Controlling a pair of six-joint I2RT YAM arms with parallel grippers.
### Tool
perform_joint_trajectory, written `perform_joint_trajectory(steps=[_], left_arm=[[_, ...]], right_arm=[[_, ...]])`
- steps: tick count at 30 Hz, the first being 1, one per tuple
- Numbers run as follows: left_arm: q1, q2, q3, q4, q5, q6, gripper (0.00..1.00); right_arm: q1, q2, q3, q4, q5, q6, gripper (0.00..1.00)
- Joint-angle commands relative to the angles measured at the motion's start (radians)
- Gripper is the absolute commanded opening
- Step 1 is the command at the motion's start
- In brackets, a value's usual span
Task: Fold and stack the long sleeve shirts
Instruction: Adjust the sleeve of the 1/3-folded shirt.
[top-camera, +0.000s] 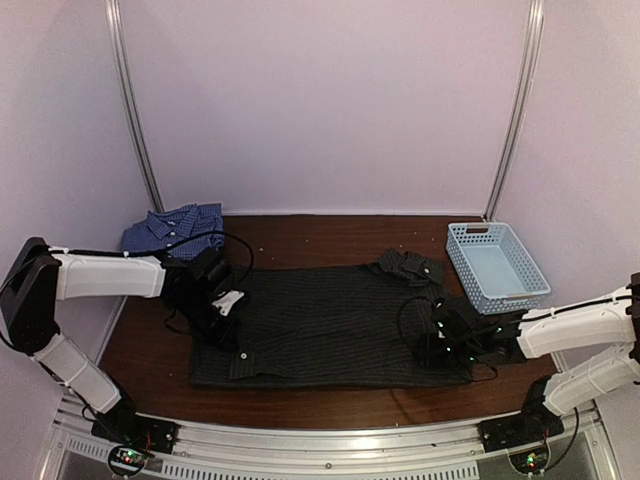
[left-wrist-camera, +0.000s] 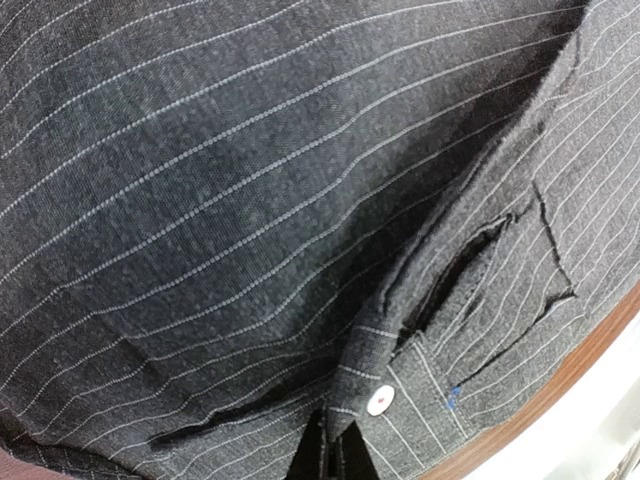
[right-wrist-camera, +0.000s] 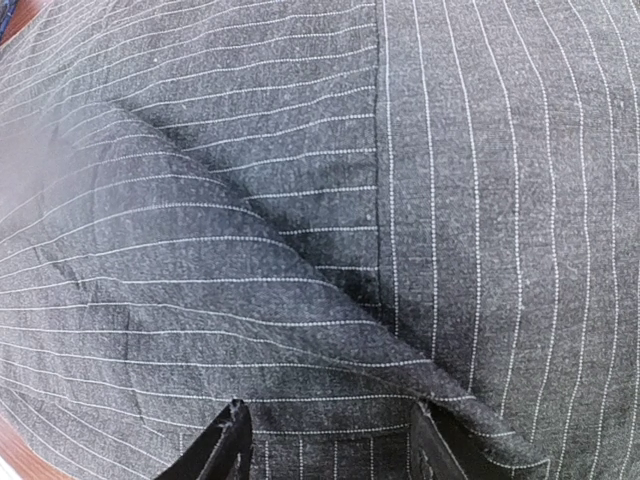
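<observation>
1. The black shirt (top-camera: 330, 325) with thin pale pinstripes lies spread across the middle of the top view, on the brown table (top-camera: 300, 235).
2. The blue shirt (top-camera: 172, 226) with fine checks sits folded in the upper left of that view, at the far left corner of the table. It is just apart from the black shirt.
3. My left gripper (top-camera: 222, 305) is down at the left edge of the black shirt in the top view.
4. In the left wrist view its tips are pressed together at the bottom centre. The pinstriped cloth creases straight into them, so I take it to be pinching the black shirt.
5. A white button (left-wrist-camera: 378, 401) on a stitched band shows just right of those tips. A strip of brown table edge runs along the lower right corner.
6. My right gripper (top-camera: 438, 345) rests on the right part of the black shirt, in the lower right of the top view.
7. Its fingers (right-wrist-camera: 228, 445) stand apart at the bottom of the right wrist view, with cloth showing between them and nothing clamped.
8. A soft fold runs from the upper left of that view down toward the right-hand finger.
9. A light blue basket (top-camera: 470, 262) stands at the right of the top view, beside the black shirt.
</observation>
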Motion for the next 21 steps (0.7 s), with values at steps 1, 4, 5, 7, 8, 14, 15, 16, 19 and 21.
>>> perform_joint_trajectory(steps=[1,4,5,7,8,14,15,16,19,21], left_arm=[[0.010,0.024,0.029,-0.044,-0.026,0.031,0.00],[0.010,0.043,0.036,-0.050,-0.029,0.036,0.00],[0.010,0.048,0.038,-0.050,-0.033,0.036,0.00],[0.010,0.058,0.046,-0.052,-0.047,0.035,0.04],[0.010,0.061,0.054,-0.055,-0.060,0.034,0.06],[0.011,0.064,0.110,-0.057,-0.123,0.041,0.29],[0.010,0.064,0.122,-0.056,-0.131,0.043,0.31],[0.010,0.062,0.132,-0.057,-0.136,0.044,0.34],[0.010,0.049,0.154,-0.049,-0.142,0.043,0.39],[0.010,0.026,0.154,-0.025,-0.116,0.040,0.40]], right_arm=[[0.002,-0.029,-0.014,-0.055,0.025,-0.022,0.55],[0.007,-0.055,-0.007,-0.065,0.026,-0.031,0.56],[0.009,-0.064,-0.004,-0.070,0.027,-0.034,0.57],[0.013,-0.092,0.007,-0.080,0.030,-0.039,0.57],[0.015,-0.103,0.013,-0.086,0.031,-0.042,0.58],[0.020,-0.166,0.050,-0.125,0.050,-0.065,0.60],[0.020,-0.170,0.058,-0.128,0.050,-0.069,0.61],[0.021,-0.172,0.064,-0.131,0.051,-0.073,0.62],[0.024,-0.164,0.082,-0.129,0.050,-0.081,0.63],[0.027,-0.153,0.087,-0.116,0.046,-0.084,0.63]])
